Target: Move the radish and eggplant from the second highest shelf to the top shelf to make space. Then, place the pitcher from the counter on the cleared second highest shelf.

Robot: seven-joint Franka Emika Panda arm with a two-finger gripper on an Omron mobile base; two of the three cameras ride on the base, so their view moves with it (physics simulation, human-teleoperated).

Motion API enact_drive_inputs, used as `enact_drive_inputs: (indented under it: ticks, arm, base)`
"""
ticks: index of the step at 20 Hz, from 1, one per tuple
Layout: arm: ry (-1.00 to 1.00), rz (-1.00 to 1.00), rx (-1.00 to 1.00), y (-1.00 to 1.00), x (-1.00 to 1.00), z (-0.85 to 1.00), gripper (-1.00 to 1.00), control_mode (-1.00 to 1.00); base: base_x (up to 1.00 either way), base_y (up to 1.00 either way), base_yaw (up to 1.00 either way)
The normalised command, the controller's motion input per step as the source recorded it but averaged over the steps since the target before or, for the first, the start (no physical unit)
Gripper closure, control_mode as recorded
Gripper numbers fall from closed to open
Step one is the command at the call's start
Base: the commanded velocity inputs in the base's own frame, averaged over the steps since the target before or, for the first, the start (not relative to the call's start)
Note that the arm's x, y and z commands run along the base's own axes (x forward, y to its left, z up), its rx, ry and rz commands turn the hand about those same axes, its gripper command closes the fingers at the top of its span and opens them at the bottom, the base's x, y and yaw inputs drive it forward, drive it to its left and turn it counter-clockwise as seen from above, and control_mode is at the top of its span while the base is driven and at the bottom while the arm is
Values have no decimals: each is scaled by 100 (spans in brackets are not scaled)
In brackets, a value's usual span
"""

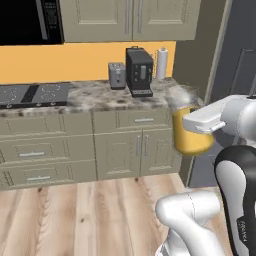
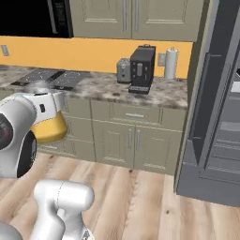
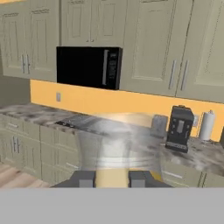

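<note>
The pitcher (image 1: 190, 141) is squat, yellow-orange with a clear upper part, held in the closed end effector (image 3: 112, 178), off the tabletop (image 1: 100, 97) beyond it; the arm reaches level.

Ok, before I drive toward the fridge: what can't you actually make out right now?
- Left base view: the end effector is in plain view, but it hides part of the pitcher body.
- Right base view: fridge shelves are cut off by the right edge; no radish or eggplant can be made out.
- Hand view: the pitcher's translucent top blurs the counter behind it.
</note>
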Motion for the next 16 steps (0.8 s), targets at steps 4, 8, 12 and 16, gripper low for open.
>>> enact_drive_inputs:
  ticks: [4,8,12,16]
  arm:
    - [0,0,0,0,0,0,100,100]
    - [0,0,0,0,0,0,100,100]
    - [0,0,0,0,0,0,100,100]
    - [0,0,0,0,0,0,100,100]
  base:
    - [-39,-37,-30]
    - [0,-75,-40]
    - [13,-81,-45]
    - [24,-78,-46]
